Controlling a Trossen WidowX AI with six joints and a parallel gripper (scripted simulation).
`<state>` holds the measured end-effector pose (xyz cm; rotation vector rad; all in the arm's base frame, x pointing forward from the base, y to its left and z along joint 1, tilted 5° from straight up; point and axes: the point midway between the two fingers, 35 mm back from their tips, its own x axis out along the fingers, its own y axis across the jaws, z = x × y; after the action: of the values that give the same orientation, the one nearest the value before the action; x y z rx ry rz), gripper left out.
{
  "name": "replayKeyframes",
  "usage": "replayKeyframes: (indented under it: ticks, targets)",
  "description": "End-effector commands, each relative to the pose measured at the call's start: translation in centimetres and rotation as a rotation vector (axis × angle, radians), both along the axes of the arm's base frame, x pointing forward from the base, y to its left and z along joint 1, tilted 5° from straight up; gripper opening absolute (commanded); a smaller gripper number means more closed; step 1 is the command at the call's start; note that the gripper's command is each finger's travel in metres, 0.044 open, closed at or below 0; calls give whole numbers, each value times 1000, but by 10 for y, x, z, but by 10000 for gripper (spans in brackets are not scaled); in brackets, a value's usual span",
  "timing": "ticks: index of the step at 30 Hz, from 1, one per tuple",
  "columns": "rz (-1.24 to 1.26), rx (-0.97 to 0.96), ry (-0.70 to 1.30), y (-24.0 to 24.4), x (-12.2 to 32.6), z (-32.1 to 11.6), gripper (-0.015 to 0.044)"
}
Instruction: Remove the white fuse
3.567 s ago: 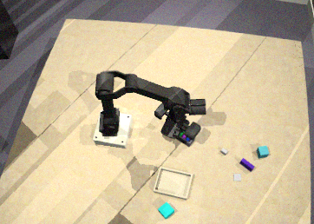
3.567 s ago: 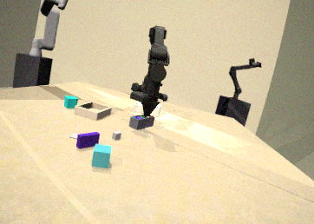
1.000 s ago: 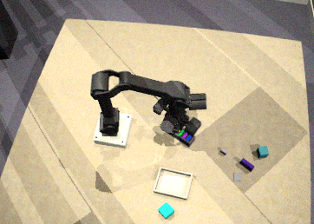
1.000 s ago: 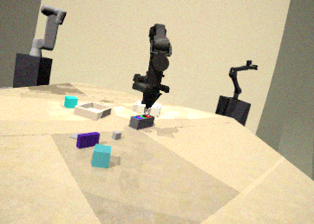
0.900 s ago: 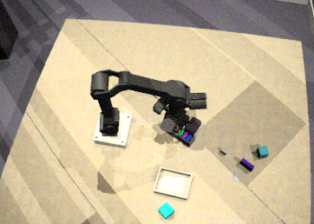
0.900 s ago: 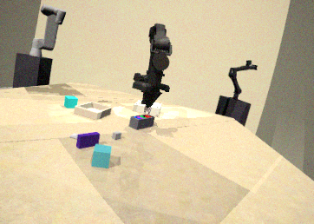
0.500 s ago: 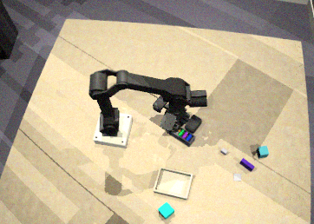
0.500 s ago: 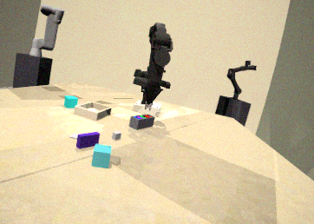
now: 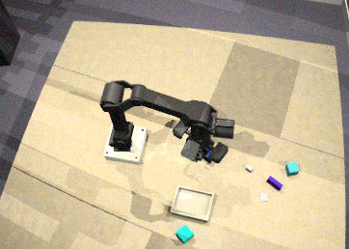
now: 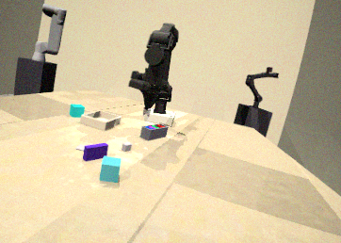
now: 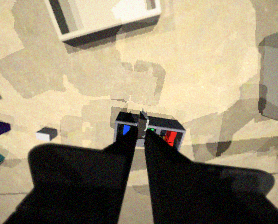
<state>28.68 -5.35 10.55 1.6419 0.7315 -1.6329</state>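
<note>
Jaws clamped on the white fuse (image 11: 143, 120), raised above the fuse block (image 11: 150, 131); no legible writing.

Below our black gripper (image 11: 140, 131), we see a dark grey fuse block (image 11: 150, 131) showing blue (image 11: 126, 129), green (image 11: 151, 131) and red fuses (image 11: 171, 137); ahead of the jaws, an off-white tray (image 11: 102, 17) on the mottled tan table (image 11: 210, 60).

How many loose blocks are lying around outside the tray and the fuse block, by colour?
Cyan blocks: 2
Purple block: 1
Whitish blocks: 2
Total: 5
</note>
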Motion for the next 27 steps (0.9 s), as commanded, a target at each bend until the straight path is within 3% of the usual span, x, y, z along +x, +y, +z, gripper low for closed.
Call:
replayKeyframes:
  ticks: [1,27]
  targets:
    - [4,3,-1,-17,3,2,0]
    - [4,-13,0,-156,-25,13,0]
